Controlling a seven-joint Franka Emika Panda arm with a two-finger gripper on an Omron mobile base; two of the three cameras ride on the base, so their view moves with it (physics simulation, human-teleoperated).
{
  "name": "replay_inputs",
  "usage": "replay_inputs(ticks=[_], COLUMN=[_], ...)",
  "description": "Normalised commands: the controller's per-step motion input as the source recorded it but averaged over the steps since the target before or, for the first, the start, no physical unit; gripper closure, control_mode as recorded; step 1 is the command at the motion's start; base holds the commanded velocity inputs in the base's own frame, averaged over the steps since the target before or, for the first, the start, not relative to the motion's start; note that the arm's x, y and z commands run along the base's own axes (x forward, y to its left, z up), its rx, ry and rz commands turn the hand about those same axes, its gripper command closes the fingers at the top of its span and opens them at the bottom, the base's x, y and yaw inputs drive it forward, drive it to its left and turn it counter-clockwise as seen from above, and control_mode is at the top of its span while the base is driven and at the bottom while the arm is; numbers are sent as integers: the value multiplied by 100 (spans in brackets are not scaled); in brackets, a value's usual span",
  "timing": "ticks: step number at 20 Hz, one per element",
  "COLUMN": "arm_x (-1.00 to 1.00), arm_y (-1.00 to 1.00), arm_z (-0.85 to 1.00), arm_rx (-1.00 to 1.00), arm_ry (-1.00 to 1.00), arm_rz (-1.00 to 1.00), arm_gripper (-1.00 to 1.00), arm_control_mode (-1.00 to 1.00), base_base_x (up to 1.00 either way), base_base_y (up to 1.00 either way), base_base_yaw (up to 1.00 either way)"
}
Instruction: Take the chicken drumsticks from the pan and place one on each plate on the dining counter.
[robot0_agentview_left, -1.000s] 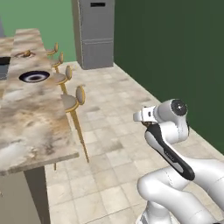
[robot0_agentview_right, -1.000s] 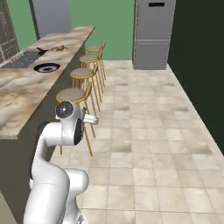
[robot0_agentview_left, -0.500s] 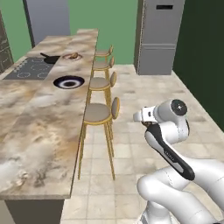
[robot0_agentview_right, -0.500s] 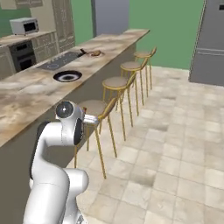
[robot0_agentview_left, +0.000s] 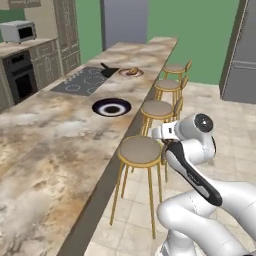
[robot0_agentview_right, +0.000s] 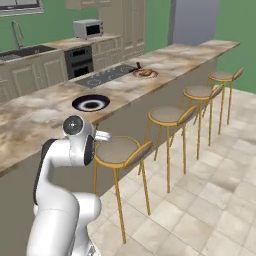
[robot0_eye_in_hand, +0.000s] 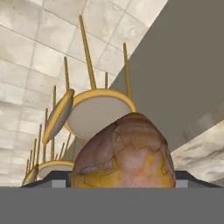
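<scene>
A golden-brown chicken drumstick sits close up in the hand view, and my gripper is shut on it. The hand hangs beside the dining counter, above a stool. On the counter lies the navy-and-white plate, bare. Farther along is the reddish-pink plate with a brown lump on it. The black pan rests just beyond, at the cooktop's corner.
A row of gold-legged stools lines the counter's floor side, the nearest one right under my hand. A grey cooktop lies on the worktop. A microwave and a fridge stand farther off.
The whole picture has swung round as the base moves: the counter, plates and stools now lie closer and more in front. The arm keeps its pose with the drumstick in the gripper.
</scene>
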Motion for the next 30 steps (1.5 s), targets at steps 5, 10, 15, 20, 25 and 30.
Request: replay_inputs(ticks=[5,10,15,20,25,30], arm_x=[0,0,0,0,57,17], arm_y=[0,0,0,0,-6,-18], arm_z=[0,0,0,0,3,78], arm_rx=[0,0,0,0,1,0], arm_ry=[0,0,0,0,0,2], arm_rz=[0,0,0,0,15,0], arm_gripper=[100,100,100,100,100,100], arm_control_mode=[100,100,100,100,-100,-100], base_base_x=[74,53,46,64,16,0], base_base_y=[-46,-23,0,0,0,0], base_base_yaw=[47,36,29,28,6,0])
